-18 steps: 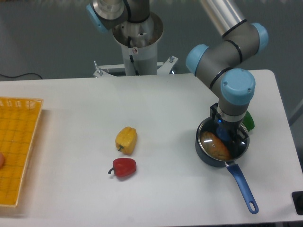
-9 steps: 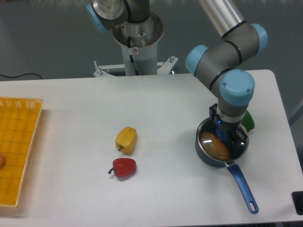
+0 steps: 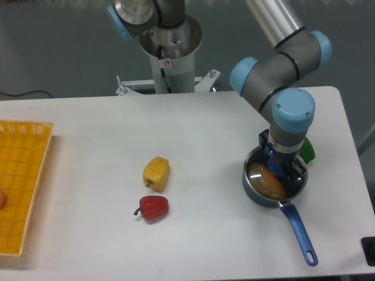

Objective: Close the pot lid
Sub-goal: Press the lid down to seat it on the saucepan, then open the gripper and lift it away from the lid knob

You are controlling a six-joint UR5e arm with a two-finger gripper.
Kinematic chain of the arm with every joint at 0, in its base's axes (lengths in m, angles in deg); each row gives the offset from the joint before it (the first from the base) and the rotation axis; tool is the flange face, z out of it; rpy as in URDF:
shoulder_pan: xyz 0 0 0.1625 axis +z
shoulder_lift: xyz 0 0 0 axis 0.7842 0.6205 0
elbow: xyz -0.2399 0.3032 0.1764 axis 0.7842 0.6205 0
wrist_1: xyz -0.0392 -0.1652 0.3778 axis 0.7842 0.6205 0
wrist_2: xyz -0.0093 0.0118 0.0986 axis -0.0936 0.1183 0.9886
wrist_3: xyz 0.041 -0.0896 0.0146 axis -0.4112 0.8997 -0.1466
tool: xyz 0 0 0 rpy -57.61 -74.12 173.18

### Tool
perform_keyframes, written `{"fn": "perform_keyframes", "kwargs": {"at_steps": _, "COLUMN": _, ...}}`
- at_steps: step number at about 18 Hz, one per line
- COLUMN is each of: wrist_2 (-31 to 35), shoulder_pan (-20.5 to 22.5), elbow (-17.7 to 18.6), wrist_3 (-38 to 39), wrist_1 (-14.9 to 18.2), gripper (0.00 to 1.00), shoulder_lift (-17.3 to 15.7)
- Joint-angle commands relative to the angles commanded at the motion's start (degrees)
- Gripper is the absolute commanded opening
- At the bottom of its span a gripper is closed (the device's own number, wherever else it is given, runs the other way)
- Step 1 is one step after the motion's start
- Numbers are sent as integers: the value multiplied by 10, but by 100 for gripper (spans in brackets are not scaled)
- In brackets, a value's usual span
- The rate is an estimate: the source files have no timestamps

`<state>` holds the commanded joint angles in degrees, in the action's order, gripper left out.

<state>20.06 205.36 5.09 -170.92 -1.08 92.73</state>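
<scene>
My gripper (image 3: 285, 170): jaw state hidden over the pot (image 3: 274, 182)
Risk: the lid (image 3: 275, 179) lands tilted, slides off

The arm's wrist covers the gripper (image 3: 285, 170) over the pot (image 3: 265, 190), so its jaws cannot be read (nor whether the lid (image 3: 275, 177) sits flush), a green object (image 3: 308, 151) shows only as a sliver, and the yellow basket (image 3: 20, 187) runs off the left edge.
</scene>
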Motion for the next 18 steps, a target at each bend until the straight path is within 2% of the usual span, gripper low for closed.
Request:
{"fn": "perform_keyframes", "kwargs": {"at_steps": 5, "wrist_2": 10, "shoulder_pan": -1, "elbow": 2, "wrist_3": 3, "wrist_1": 6, "gripper": 100, "shoulder_lift": -1}}
{"fn": "perform_keyframes", "kwargs": {"at_steps": 7, "wrist_2": 10, "shoulder_pan": -1, "elbow": 3, "wrist_3": 7, "wrist_1": 27, "gripper": 100, "shoulder_lift": -9}}
{"fn": "perform_keyframes", "kwargs": {"at_steps": 9, "wrist_2": 4, "shoulder_pan": -1, "elbow": 2, "wrist_3": 18, "wrist_1": 54, "gripper": 100, "shoulder_lift": -30}}
{"fn": "perform_keyframes", "kwargs": {"at_steps": 15, "wrist_2": -24, "shoulder_pan": -18, "elbow": 6, "wrist_3": 21, "wrist_1": 96, "gripper": 100, "shoulder_lift": -83}}
{"fn": "perform_keyframes", "kwargs": {"at_steps": 18, "wrist_2": -38, "shoulder_pan": -16, "elbow": 4, "wrist_3": 29, "wrist_1": 98, "gripper": 100, "shoulder_lift": -83}}
